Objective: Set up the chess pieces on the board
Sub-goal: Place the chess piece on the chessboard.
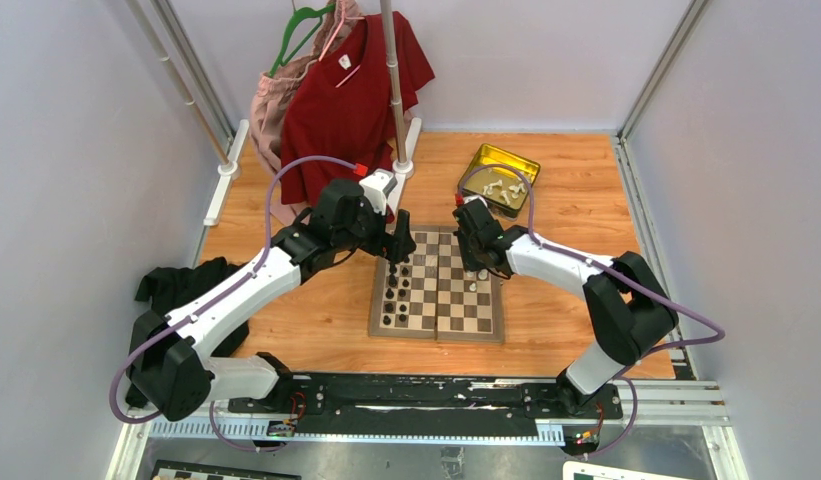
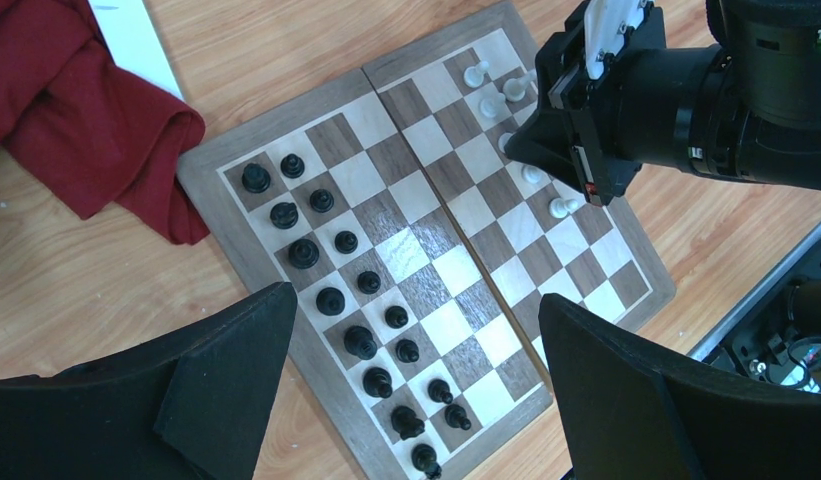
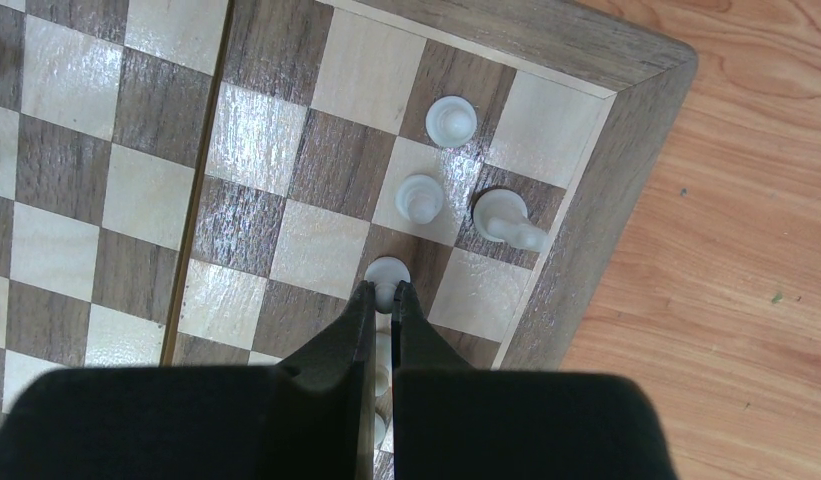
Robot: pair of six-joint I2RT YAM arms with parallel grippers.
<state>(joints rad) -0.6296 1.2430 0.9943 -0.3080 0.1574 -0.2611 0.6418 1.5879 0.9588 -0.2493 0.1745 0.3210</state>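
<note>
The wooden board (image 1: 446, 300) lies mid-table. Two columns of black figures (image 2: 331, 300) line its left side. My right gripper (image 3: 385, 293) is shut on a small white chess piece (image 3: 387, 272), holding it by the neck over a dark square near the board's far right corner. Three more white chess pieces (image 3: 420, 197) stand on squares just beyond it, one of them (image 3: 503, 217) leaning. My left gripper (image 2: 416, 295) hangs open above the black side, nothing between its fingers. From above, the right gripper (image 1: 476, 268) is over the board's far right and the left gripper (image 1: 399, 245) at its far left.
A gold tin (image 1: 499, 175) holding more white figures sits behind the board on the right. A red shirt (image 1: 351, 90) hangs from a rack at the back, its hem (image 2: 86, 130) near the board's far left corner. A black cloth (image 1: 176, 285) lies at the left.
</note>
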